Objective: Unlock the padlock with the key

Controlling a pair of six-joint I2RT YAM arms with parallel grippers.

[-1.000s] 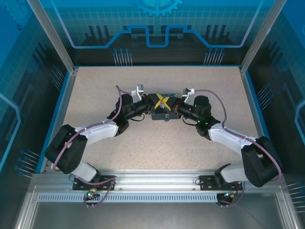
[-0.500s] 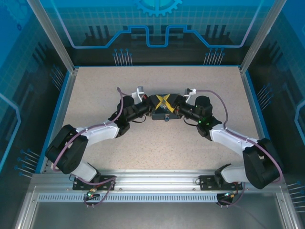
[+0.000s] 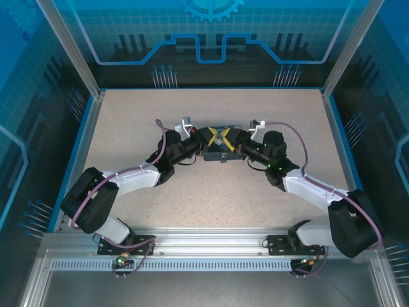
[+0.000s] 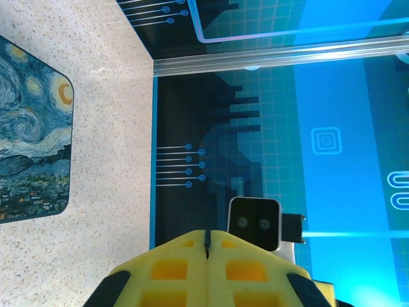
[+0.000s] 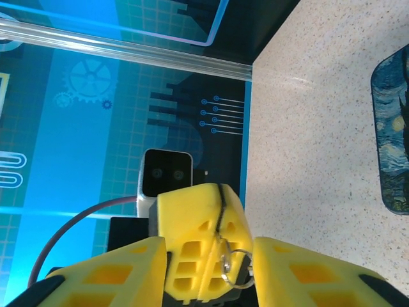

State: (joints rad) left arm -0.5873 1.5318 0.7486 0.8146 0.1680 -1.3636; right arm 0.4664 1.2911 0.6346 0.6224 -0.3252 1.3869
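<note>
Top external: speckled table (image 3: 211,192), blue walls (image 3: 204,38)

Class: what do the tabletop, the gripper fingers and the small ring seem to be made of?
Tabletop: speckled beige, perhaps stone-look laminate, with a faint sheen. Gripper fingers: matte yellow plastic with moulded pockets. Ring: thin glinting wire, probably metal.

Robotics lab test cell. A speckled beige surface (image 3: 211,192) sits boxed in by aluminium frame posts (image 3: 69,48) and glowing blue wall panels (image 3: 255,32) printed with circuit traces and gears. A left arm (image 3: 128,178) and right arm (image 3: 313,187) are bolted to a slotted metal rail (image 3: 211,263).
</note>
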